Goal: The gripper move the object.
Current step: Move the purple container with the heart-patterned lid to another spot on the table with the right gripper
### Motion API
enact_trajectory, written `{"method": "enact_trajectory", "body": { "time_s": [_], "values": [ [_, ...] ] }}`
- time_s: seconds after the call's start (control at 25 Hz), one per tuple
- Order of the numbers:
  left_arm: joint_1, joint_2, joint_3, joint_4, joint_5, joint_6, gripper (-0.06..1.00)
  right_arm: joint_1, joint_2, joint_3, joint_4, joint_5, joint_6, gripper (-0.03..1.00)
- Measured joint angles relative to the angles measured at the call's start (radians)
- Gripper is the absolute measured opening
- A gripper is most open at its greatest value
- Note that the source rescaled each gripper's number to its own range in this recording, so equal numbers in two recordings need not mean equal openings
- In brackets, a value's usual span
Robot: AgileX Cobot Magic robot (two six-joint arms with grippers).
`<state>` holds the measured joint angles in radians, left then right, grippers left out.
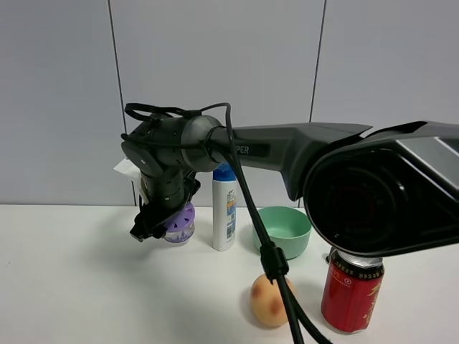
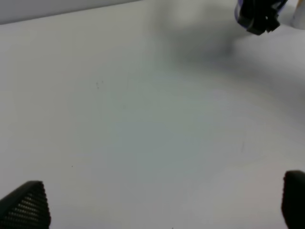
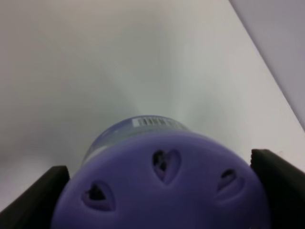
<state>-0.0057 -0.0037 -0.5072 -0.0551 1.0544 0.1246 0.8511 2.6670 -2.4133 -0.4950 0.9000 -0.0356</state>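
The object is a small tub with a lilac slotted lid (image 1: 180, 223), at the back left of the white table (image 1: 72, 287). My right arm reaches across to it, and the right gripper (image 1: 162, 217) is shut on the tub. In the right wrist view the lid (image 3: 162, 186) fills the space between the two black fingers (image 3: 35, 198), which press on its sides. I cannot tell whether the tub rests on the table or hangs just above it. My left gripper (image 2: 157, 210) is open and empty over bare table. The right gripper shows far off in the left wrist view (image 2: 257, 16).
A white bottle with a blue cap (image 1: 225, 211) stands right beside the tub. A green bowl (image 1: 283, 229) is further right. An orange-brown egg-shaped ball (image 1: 270, 301) and a red can (image 1: 351, 290) stand at the front right. A black cable (image 1: 272, 265) hangs across.
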Motion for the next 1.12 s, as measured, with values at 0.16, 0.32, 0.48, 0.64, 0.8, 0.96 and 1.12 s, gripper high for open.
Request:
{"method": "enact_trajectory", "body": {
  "time_s": [0.16, 0.32, 0.48, 0.64, 0.8, 0.96, 1.12],
  "values": [
    [0.0, 0.0, 0.0, 0.0, 0.0, 0.0, 1.0, 0.0, 0.008, 0.0, 0.015, -0.024, 0.0, 0.0],
    [0.0, 0.0, 0.0, 0.0, 0.0, 0.0, 1.0, 0.0, 0.015, 0.0, 0.02, -0.03, 0.0, 0.0],
    [0.0, 0.0, 0.0, 0.0, 0.0, 0.0, 1.0, 0.0, 0.015, 0.0, 0.021, -0.029, 0.0, 0.0],
    [0.0, 0.0, 0.0, 0.0, 0.0, 0.0, 1.0, 0.0, 0.015, 0.0, 0.021, -0.028, 0.0, 0.0],
    [0.0, 0.0, 0.0, 0.0, 0.0, 0.0, 1.0, 0.0, 0.015, 0.0, 0.021, -0.016, 0.0, 0.0],
    [0.0, 0.0, 0.0, 0.0, 0.0, 0.0, 1.0, 0.0, 0.015, 0.0, 0.019, -0.007, 0.0, 0.0],
    [0.0, 0.0, 0.0, 0.0, 0.0, 0.0, 1.0, 0.0, 0.015, 0.0, 0.002, -0.004, 0.0, 0.0]
  ]
}}
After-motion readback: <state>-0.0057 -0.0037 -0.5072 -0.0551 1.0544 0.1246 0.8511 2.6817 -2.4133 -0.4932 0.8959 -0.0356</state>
